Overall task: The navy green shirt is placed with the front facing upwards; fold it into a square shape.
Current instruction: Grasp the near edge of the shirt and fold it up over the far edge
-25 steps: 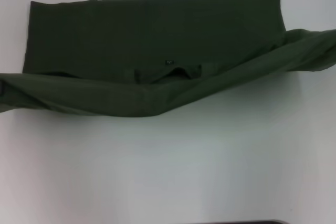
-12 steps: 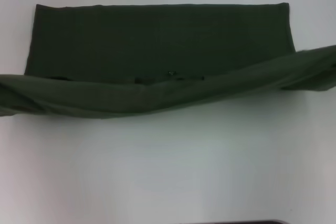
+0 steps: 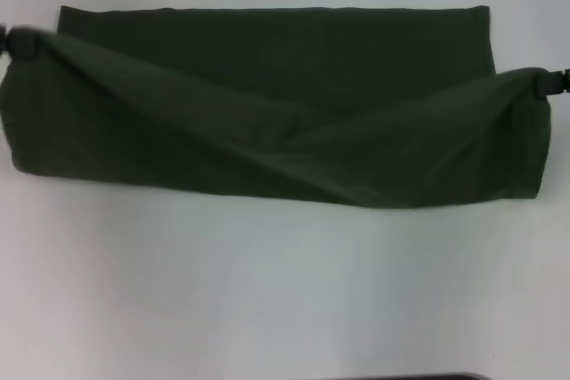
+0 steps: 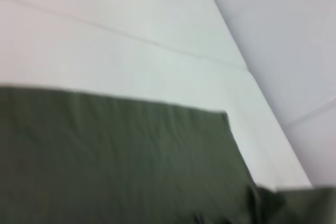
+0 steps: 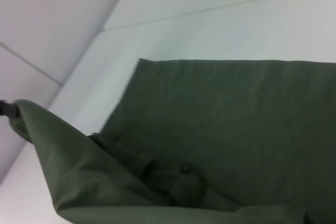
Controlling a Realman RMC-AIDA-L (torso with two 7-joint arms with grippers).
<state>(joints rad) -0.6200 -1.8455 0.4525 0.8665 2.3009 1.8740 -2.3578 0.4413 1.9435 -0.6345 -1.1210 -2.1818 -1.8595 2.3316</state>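
The navy green shirt (image 3: 267, 68) lies across the far half of the white table (image 3: 285, 291) as a long dark band. Its lettering and neck label are hidden. My left gripper (image 3: 21, 42) is at the shirt's left end, shut on a raised corner of cloth. My right gripper (image 3: 545, 84) is at the right end, shut on the other raised corner. The lifted layer sags between them and drapes down over the near part. The shirt also shows in the left wrist view (image 4: 115, 161) and the right wrist view (image 5: 226, 114), where the left gripper (image 5: 7, 109) holds the far corner.
A dark strip (image 3: 401, 377) shows at the table's near edge. White wall panels with seams stand beyond the table in the left wrist view (image 4: 283, 35) and in the right wrist view (image 5: 47, 19).
The held edge of the shirt has risen and moved toward the far edge. The hanging fold now covers the neck opening, and both grippers have come into the head view.
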